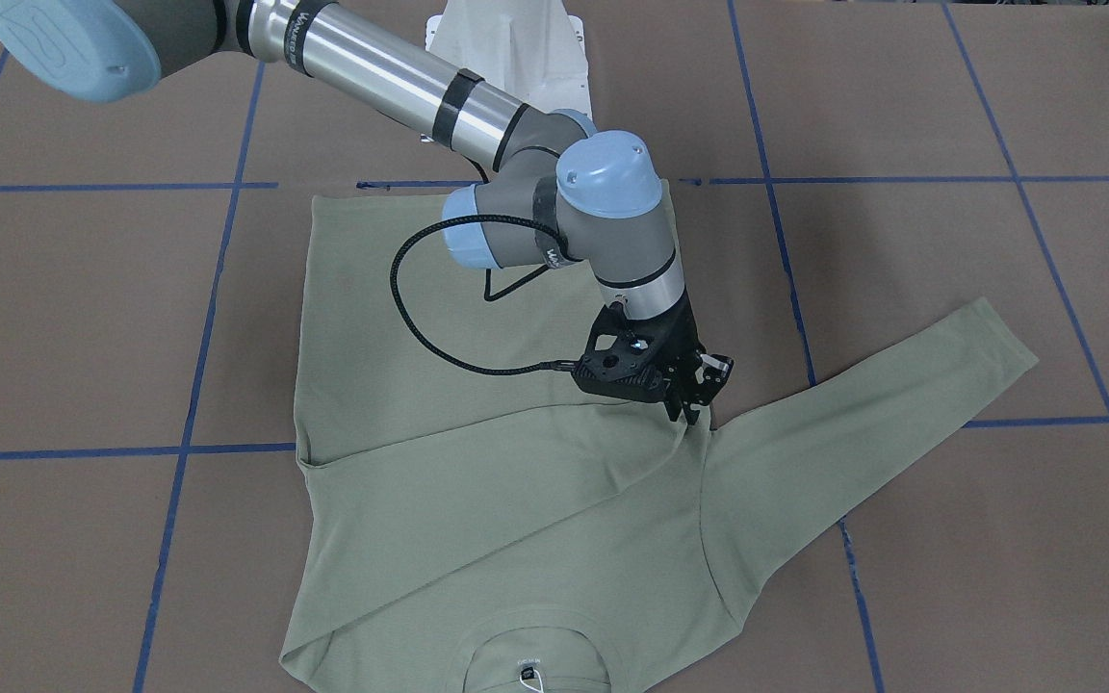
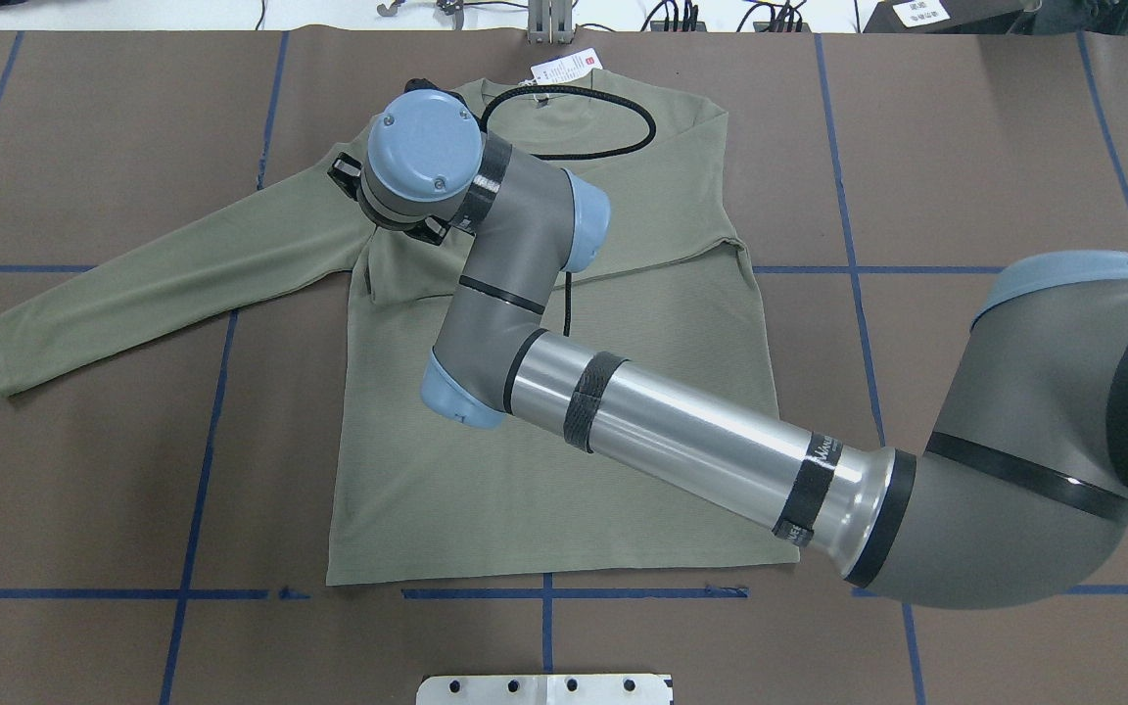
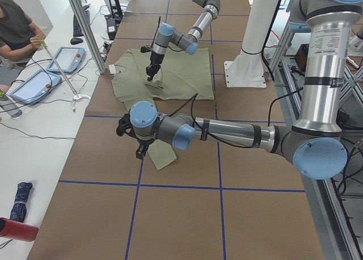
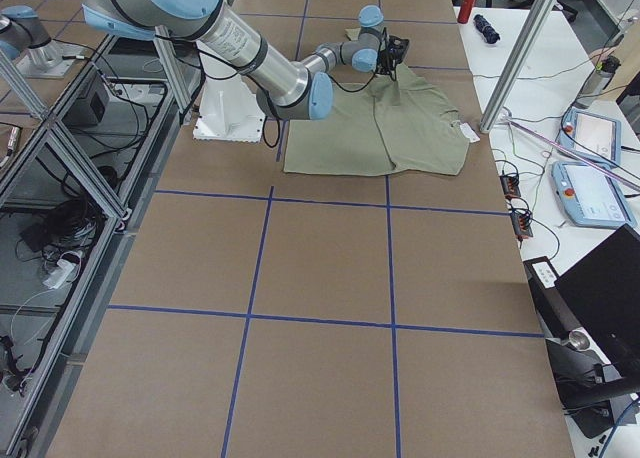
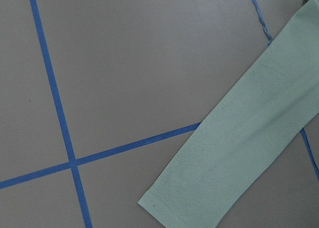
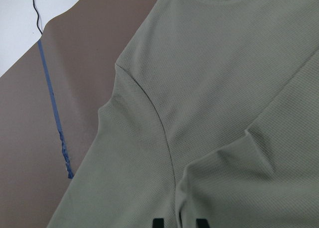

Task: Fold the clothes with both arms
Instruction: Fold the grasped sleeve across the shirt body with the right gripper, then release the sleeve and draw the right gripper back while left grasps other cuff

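The pale sage-green shirt point(image 1: 477, 500) lies flat on the brown table, collar point(image 1: 535, 659) and white hang tag point(image 2: 566, 69) at the far edge from the robot. One sleeve is folded across the body point(image 2: 662, 255). The other sleeve point(image 2: 153, 284) stretches out to the robot's left. My right gripper point(image 1: 692, 416) reaches across and is just opening on a puckered ridge of the shirt at that sleeve's armpit; its fingertips point(image 6: 157, 222) show with fabric between them. My left gripper point(image 3: 139, 152) hovers by the sleeve cuff point(image 5: 164, 203); I cannot tell whether it is open or shut.
The white pedestal base point(image 1: 516, 48) stands at the robot's side of the table. Blue tape lines point(image 2: 544, 593) grid the brown surface. Aluminium posts point(image 3: 85, 27) and an operators' desk with tablets point(image 3: 62, 58) and a seated person point(image 3: 14, 27) line the far side.
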### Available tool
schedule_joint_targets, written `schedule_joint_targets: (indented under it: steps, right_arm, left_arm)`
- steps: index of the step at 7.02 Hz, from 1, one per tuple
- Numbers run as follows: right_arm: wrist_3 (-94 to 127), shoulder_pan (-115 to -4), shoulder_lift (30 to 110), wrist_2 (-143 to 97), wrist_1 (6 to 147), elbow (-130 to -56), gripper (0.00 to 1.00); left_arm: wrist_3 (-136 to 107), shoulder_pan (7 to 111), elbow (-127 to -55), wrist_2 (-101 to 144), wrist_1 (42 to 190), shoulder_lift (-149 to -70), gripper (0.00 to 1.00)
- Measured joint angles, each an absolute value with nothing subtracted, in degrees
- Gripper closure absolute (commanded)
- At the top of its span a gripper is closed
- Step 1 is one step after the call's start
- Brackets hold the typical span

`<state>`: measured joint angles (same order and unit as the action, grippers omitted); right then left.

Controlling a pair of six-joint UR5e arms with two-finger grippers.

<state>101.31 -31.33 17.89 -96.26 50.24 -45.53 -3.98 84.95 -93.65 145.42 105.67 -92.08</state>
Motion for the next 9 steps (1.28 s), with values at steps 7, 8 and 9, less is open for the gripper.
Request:
schedule_joint_targets:
  steps: [7, 8, 9]
  right_arm:
    - [105.46, -36.76, 42.36, -100.2, 53.22, -75.84, 0.01]
    - [103.85, -40.18, 47.81, -105.09, 53.37, -80.66, 0.01]
    - [100.57, -44.07, 52.95, -110.62, 53.38, -84.46, 0.01]
  left_arm:
    - [-29.57, 69.64, -71.3, 140.34, 135.17, -95.08, 0.12]
    - [-30.54, 68.27, -70.79, 139.37, 135.59, -95.14, 0.15]
    - [-30.98, 67.37, -70.59, 138.96, 135.71, -95.17, 0.18]
